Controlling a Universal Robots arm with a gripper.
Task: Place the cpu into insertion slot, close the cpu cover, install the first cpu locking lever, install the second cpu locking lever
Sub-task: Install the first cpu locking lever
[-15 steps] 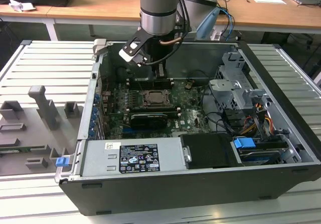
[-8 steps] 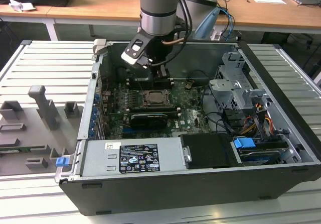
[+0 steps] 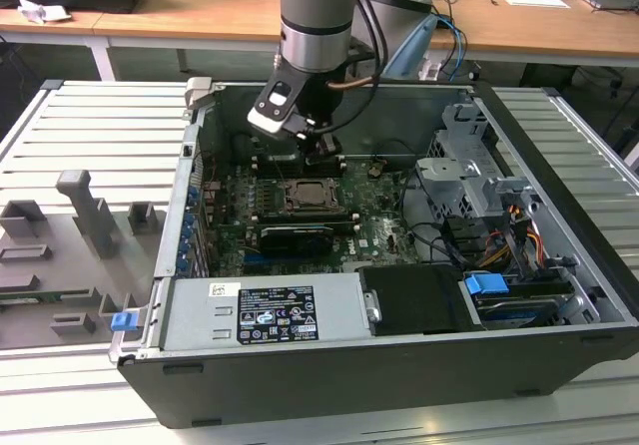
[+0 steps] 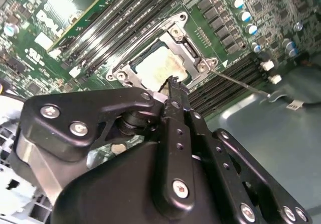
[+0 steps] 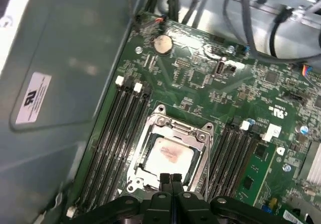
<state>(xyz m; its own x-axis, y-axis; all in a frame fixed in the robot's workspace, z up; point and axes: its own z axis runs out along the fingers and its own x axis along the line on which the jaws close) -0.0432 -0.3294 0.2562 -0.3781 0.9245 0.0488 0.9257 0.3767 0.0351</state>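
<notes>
Nearest in the first wrist view: black two-finger gripper (image 5: 170, 178), clenched on nothing, at the edge of thin silvery windowed cpu cover (image 5: 175, 129), lying flat over pale silver-grey square cpu (image 5: 170, 153) seated in dark silver-rimmed insertion slot (image 5: 148, 144). Beyond, long black memory slots (image 5: 120, 128) — then round silver coin battery (image 5: 162, 43)

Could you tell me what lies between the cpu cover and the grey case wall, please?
In the first wrist view, long black memory slots run side by side between the cpu cover and the case wall.
</notes>
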